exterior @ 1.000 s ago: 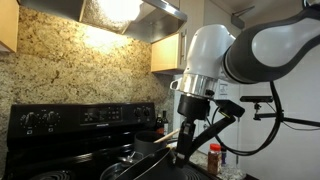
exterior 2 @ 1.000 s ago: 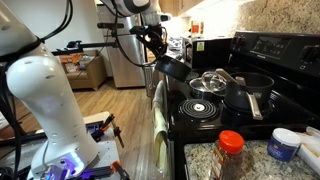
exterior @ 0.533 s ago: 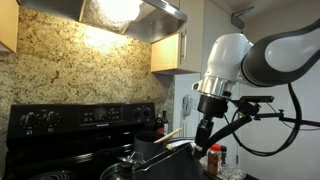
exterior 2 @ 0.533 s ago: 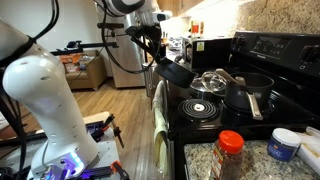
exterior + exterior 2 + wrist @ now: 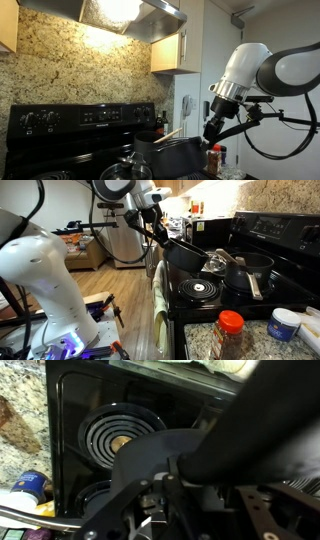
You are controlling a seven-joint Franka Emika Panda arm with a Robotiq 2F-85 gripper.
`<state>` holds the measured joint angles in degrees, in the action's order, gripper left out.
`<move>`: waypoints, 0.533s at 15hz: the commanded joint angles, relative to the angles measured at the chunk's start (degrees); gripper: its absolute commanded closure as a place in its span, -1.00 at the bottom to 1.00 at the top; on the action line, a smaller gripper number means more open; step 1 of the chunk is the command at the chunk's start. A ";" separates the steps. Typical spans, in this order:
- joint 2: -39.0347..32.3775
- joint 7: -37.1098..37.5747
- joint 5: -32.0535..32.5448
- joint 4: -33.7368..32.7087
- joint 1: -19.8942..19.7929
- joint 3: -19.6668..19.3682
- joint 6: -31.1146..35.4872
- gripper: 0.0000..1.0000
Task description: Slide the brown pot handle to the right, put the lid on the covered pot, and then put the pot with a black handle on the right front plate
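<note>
1. Exterior views, both of them, show the black stove (image 5: 265,227), with 1 bare coil burner (image 5: 205,287) at its front.
2. White robot arm (image 5: 250,65) reaches in from the side, and its gripper (image 5: 155,235) points down toward the stove's front edge.
3. Pot with a black handle (image 5: 185,255) hangs tilted in the air, clear of the cooktop, just above and in front of the coil burner. The jaws are clamped narrow around its black handle. In the wrist view that handle fills the upper right of the picture, with the burner below it.
4. Tall dark pot (image 5: 255,265) stands at the back of the cooktop. The brown pot handle (image 5: 254,284) sticks out from it toward the front, and in an exterior view a wooden spoon shows as a pale stick (image 5: 170,132) behind the raised pot.
5. Lid (image 5: 215,258), clear glass with a small knob, sits just beside the tall pot and behind the burner. I cannot tell what it rests on.
6. Spice jar (image 5: 230,332) with a red cap stands on the counter, well apart from the pots.
</note>
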<state>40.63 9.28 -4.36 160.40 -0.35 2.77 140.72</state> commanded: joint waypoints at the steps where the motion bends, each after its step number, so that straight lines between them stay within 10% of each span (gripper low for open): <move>1: 0.21 1.17 0.95 -0.17 -3.00 -0.02 4.38 0.70; 8: -5.74 -0.19 0.36 -0.14 -4.76 -1.89 9.36 0.70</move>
<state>37.76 9.28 -4.24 160.35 -4.84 1.54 146.10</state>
